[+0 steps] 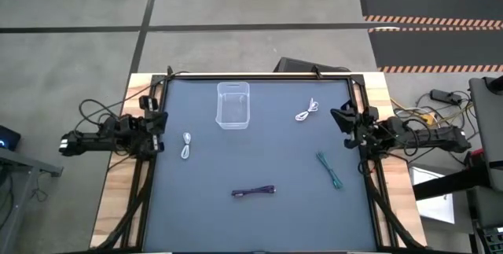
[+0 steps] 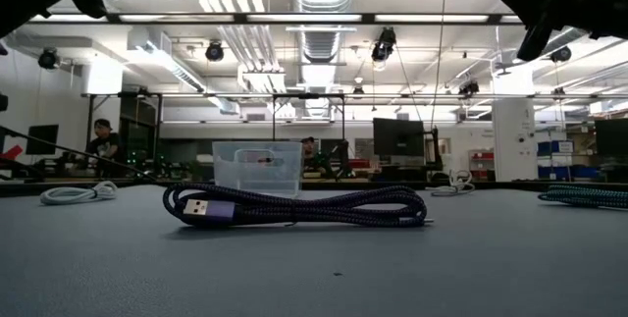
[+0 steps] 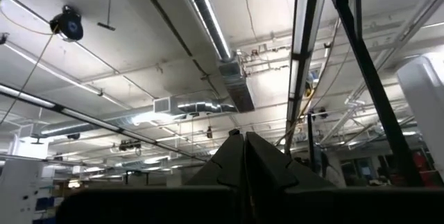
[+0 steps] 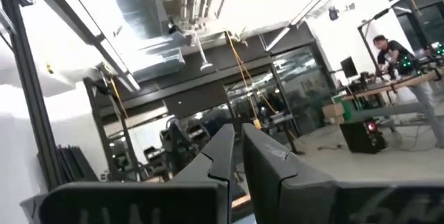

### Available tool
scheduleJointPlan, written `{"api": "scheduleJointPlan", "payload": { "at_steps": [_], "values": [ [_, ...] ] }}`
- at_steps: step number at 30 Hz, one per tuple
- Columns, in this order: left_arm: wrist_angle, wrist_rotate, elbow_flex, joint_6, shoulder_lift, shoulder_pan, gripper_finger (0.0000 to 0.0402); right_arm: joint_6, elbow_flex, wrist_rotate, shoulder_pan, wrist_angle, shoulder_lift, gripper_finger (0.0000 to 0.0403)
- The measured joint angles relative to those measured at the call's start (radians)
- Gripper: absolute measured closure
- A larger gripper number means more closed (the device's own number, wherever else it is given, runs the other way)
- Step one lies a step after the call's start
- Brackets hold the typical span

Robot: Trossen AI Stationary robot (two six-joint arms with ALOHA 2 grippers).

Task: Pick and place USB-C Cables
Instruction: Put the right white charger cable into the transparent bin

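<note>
Four bundled cables lie flat on the dark table. The purple cable [image 1: 254, 192] [image 2: 294, 206] is near the near edge. One white cable [image 1: 187, 145] [image 2: 74, 194] lies at the left and the other white cable [image 1: 306, 112] [image 2: 446, 189] at the far right. The teal cable [image 1: 331, 170] [image 2: 584, 196] is on the right side. The clear bin [image 1: 233, 104] [image 2: 257, 168] stands at the far middle. My left gripper [image 1: 161, 120] [image 3: 244, 156] is parked at the table's left edge, shut and pointing up at the ceiling. My right gripper [image 1: 339, 119] [image 4: 238, 156] is parked at the right edge, shut.
The table's black frame rails [image 1: 259, 75] run along its edges. Black wires trail from both arm bases over the wooden side strips [image 1: 118, 175]. People work at benches in the room behind [image 2: 101, 140]. Open table surface lies between the cables.
</note>
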Motion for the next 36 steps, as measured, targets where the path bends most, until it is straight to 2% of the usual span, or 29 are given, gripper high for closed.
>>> {"api": "scheduleJointPlan", "payload": {
  "at_steps": [7,11,15,20,25,29,36],
  "values": [
    [0.049,0.0,0.0,-0.003,0.0,0.0,0.0402,0.031,0.061,0.102,0.0,-0.009,0.121,0.038],
    [0.048,0.0,0.0,-0.003,0.001,0.0,0.0402,0.07,0.133,0.14,0.0,-0.09,0.182,0.038],
    [0.048,0.0,0.0,-0.003,0.001,0.0,0.0402,0.136,0.24,0.215,0.0,-0.288,0.221,0.038],
    [0.048,0.0,0.0,-0.004,0.001,0.0,0.0402,0.253,0.413,0.314,0.0,-0.674,0.271,0.0381],
    [0.048,0.0,0.0,-0.004,0.001,0.0,0.0402,0.363,0.572,0.343,-0.007,-0.983,0.331,0.0381],
    [0.048,0.0,0.0,-0.004,0.001,0.0,0.0402,0.412,0.668,0.342,-0.03,-1.123,0.384,0.0381],
    [0.048,0.001,0.0,-0.003,0.001,0.0,0.0402,0.409,0.797,0.334,-0.093,-1.267,0.507,0.0381]
  ]
}}
